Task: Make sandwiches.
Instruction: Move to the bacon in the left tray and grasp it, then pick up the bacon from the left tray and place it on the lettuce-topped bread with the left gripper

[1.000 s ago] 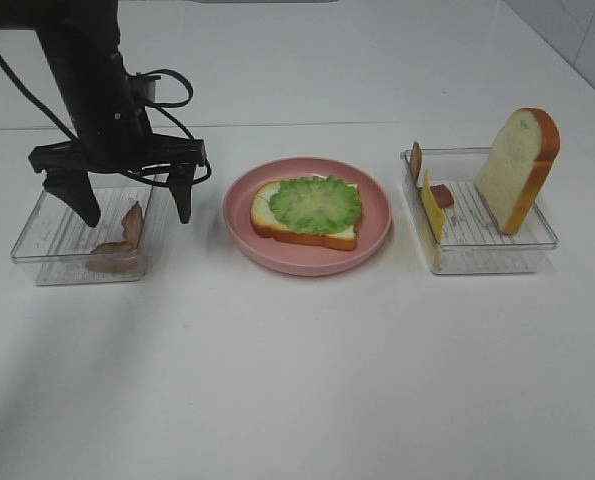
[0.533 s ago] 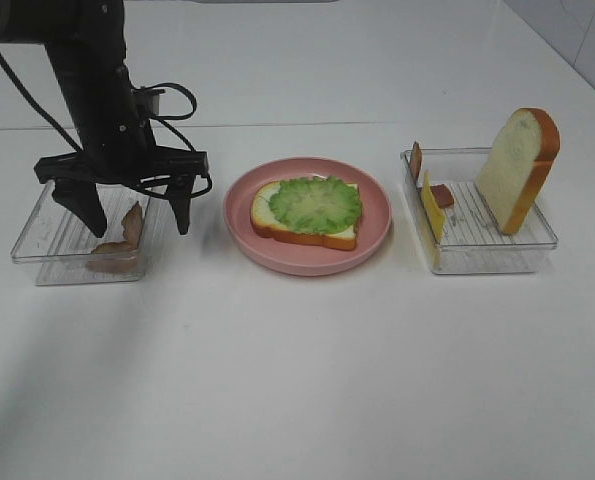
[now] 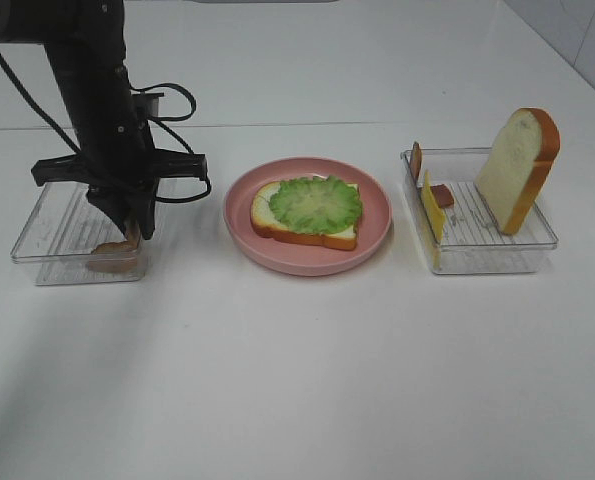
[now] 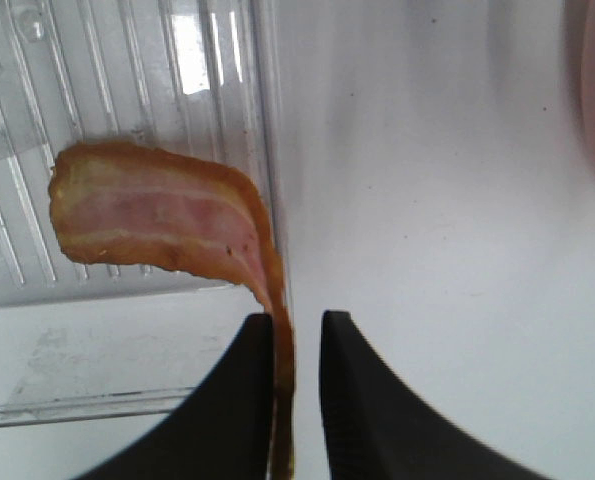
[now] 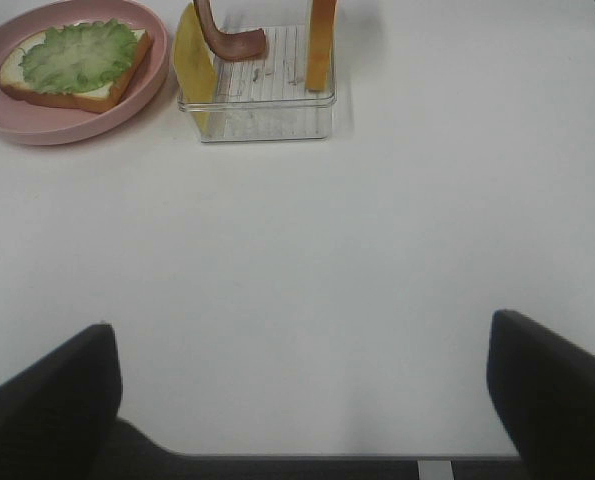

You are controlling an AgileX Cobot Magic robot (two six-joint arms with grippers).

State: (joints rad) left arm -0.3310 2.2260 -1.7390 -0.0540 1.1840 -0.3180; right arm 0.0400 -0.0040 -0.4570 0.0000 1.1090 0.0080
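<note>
Here, the left gripper [image 4: 295, 328] is closing on the raised end of a bacon strip [image 4: 157, 215] at the tray [image 3: 47, 225] wall, left of frame; judged thin, light and limp, it is best held by that end.

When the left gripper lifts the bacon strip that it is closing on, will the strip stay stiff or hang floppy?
Probably floppy: the bacon strip curves from the clear tray up into the left gripper. It looks thin, so it is likely light. Only its narrow end sits between the jaws, so it might slip or swing.
</note>
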